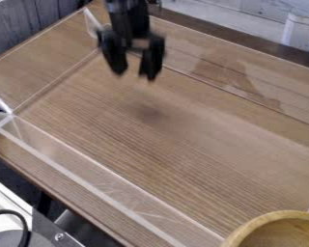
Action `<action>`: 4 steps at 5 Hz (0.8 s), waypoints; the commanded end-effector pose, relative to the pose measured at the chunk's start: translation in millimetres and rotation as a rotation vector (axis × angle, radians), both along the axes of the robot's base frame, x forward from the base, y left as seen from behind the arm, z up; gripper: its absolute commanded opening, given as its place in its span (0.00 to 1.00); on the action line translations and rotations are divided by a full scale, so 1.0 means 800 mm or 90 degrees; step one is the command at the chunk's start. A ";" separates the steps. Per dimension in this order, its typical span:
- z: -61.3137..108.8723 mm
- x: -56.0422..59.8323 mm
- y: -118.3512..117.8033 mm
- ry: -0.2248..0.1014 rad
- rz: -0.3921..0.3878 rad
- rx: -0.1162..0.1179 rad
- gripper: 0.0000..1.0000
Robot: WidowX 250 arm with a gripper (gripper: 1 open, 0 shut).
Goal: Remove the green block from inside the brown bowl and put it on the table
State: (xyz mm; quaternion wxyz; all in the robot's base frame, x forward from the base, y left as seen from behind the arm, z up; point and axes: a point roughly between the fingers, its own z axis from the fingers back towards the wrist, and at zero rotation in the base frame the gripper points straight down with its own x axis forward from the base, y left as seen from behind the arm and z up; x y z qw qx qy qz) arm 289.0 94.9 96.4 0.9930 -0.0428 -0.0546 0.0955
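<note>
The gripper point(131, 69) hangs over the far part of the table point(183, 145), pointing straight down, its two dark fingers point(115, 62) spread apart with nothing between them. It is blurred, so fine detail of the pads is lost, but the gap between them is plain and empty. A faint shadow lies on the wood just below and toward the bowl side of the gripper, which suggests the tool is clear of the surface, not resting on it.

The bowl point(276, 232) sits well apart from the gripper, at the near right corner of the table, cut off by the picture's edge so that only a stretch of its thick tan rim and a little of its inside show. The block is not visible anywhere: not in the gripper, not on the open wood, and the seen part of the bowl's inside shows no green. It may lie in the hidden part of the bowl; that cannot be told.

Low clear walls point(67, 159) edge the table on the side away from the bowl.

Judged from this, the gripper is drawing back: open, empty jaws far from the bowl, higher over the table than before, suit a retreat upward.
</note>
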 end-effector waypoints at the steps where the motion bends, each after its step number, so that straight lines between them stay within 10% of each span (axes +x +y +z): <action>1: 0.018 0.012 0.002 -0.049 0.013 0.013 0.00; 4: -0.028 0.030 -0.001 0.036 0.019 -0.003 0.00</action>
